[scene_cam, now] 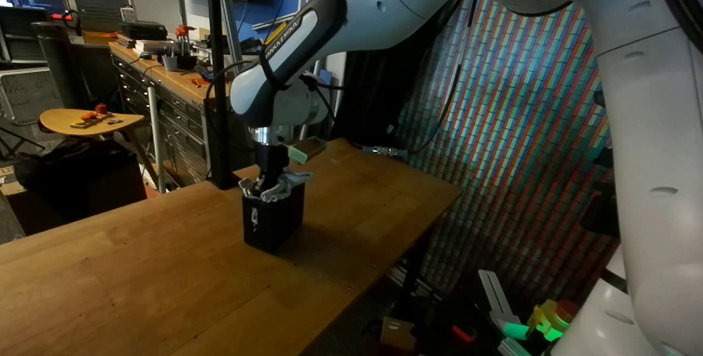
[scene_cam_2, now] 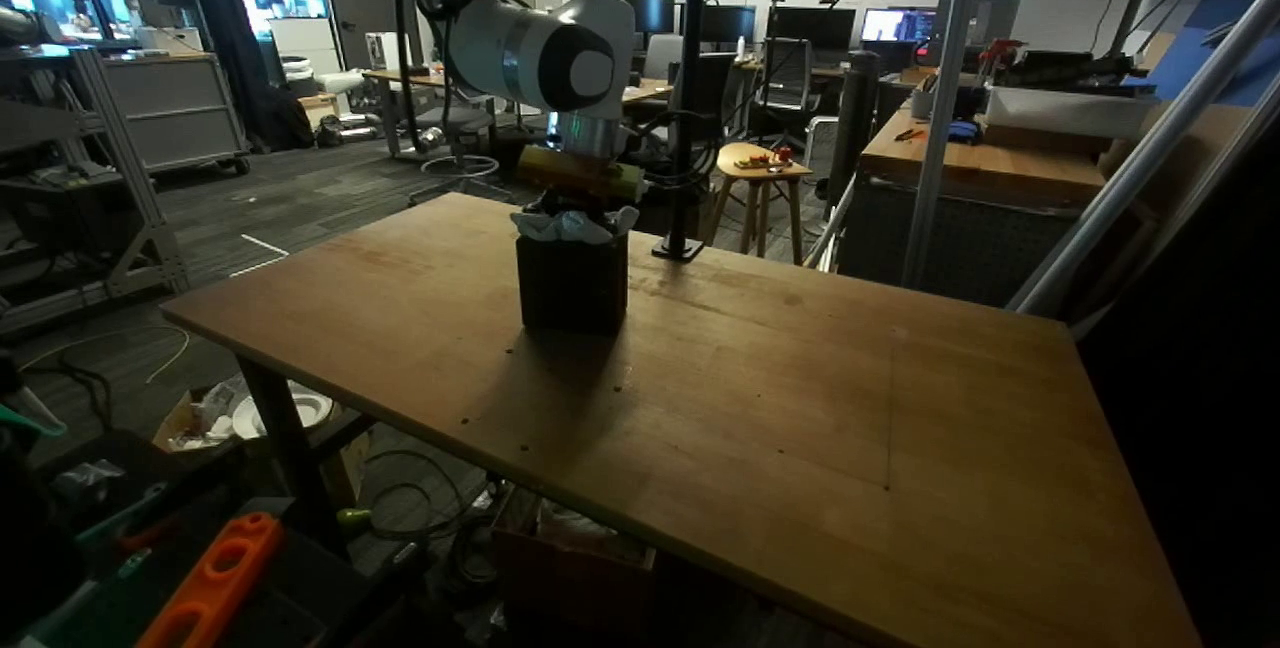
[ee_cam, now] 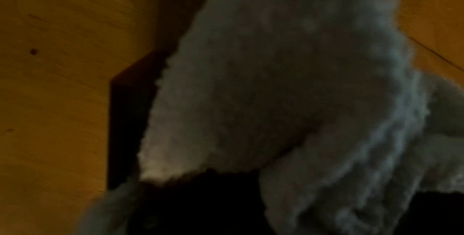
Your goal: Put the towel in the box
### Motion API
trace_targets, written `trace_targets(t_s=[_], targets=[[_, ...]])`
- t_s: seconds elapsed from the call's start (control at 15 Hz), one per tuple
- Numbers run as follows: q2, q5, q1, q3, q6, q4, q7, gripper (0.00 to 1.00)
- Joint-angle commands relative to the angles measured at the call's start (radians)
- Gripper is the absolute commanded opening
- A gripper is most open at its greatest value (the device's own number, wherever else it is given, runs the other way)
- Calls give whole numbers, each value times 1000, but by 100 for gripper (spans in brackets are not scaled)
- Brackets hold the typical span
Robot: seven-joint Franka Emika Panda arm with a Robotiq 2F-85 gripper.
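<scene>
A black box [scene_cam: 273, 224] stands upright on the wooden table, and it also shows in an exterior view [scene_cam_2: 572, 283]. A light grey towel [scene_cam: 281, 188] is bunched in the box's mouth, with folds sticking out over the rim; it also shows in an exterior view [scene_cam_2: 568, 226]. In the wrist view the towel [ee_cam: 282, 64] fills most of the picture and covers most of the box [ee_cam: 125, 126]. My gripper [scene_cam: 269, 181] points down into the towel at the box's mouth. Its fingertips are hidden among dark folds, so I cannot tell whether it grips the towel.
The wooden table [scene_cam: 137, 273] carries the box. A black upright pole [scene_cam: 218, 125] stands at the table's edge close to the box and the arm; its foot [scene_cam_2: 678, 248] also shows. A cable [scene_cam: 450, 109] hangs behind the table.
</scene>
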Motion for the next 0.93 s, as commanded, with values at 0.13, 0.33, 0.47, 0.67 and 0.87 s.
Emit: trace_targets(t_s=[0.13,0.33,0.47,0.67,0.87], targets=[[-88,-29,20,-9,-69,-2,17,10],[-137,-57,35,-20,-101,-7,29,10],[-167,-82,42,-29,-115,-10,39,10],[-209,-109,48,-43,-126,-21,55,10],[-235,-125,52,-52,-133,-32,66,11]])
